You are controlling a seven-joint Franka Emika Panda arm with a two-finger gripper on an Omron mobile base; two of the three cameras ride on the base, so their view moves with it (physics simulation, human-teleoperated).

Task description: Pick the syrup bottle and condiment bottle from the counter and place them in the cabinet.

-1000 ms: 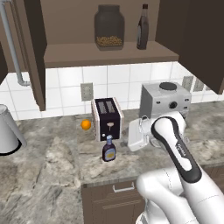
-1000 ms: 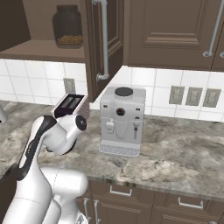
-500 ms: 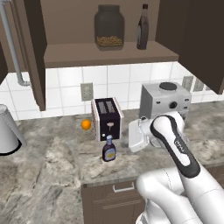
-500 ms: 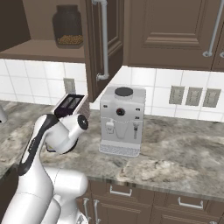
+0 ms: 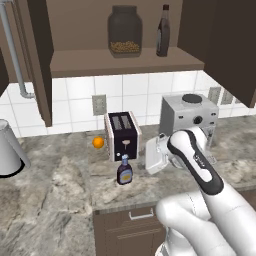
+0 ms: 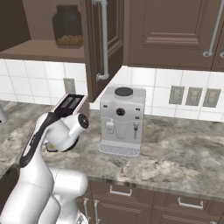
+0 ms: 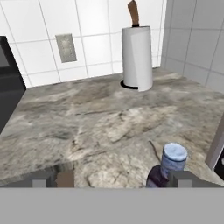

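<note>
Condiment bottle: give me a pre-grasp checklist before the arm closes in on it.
1. Condiment bottle upright on the counter: ok.
2. Gripper open: ok, the fingertips stand wide apart.
3. Bottle centred between the fingertips: not ok, in the hand view it sits by one fingertip.
4. Room around the bottle: cannot tell, the toaster stands just behind it.
5. Syrup bottle already on the cabinet shelf: ok, beside the jar.
6. Cabinet door open: ok.
</note>
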